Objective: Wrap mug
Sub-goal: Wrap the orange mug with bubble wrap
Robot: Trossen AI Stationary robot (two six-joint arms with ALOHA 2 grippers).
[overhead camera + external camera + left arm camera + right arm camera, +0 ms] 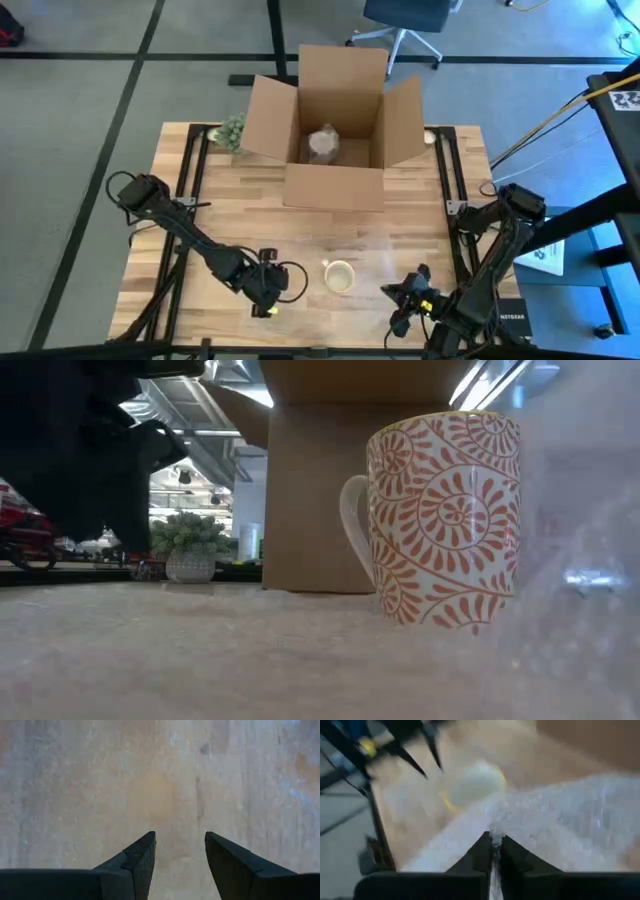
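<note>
Overhead view: the white ceramic mug with an orange spiral pattern (339, 276) stands upright near the table's 6 o'clock edge, on a clear sheet of bubble wrap (375, 258) spread over the light wooden table (250, 200). The left gripper (283, 285) lies just at the mug's 9 o'clock, its fingers (141, 857) parted over bare wrap and holding nothing; its arm reaches in low from 9 o'clock. The right gripper (493, 851), at the mug's 3 o'clock, has its fingers pinched closed on a lifted edge of the wrap; its arm folds back toward 3 o'clock. An open brown cardboard box (335, 125) sits at 12 o'clock.
</note>
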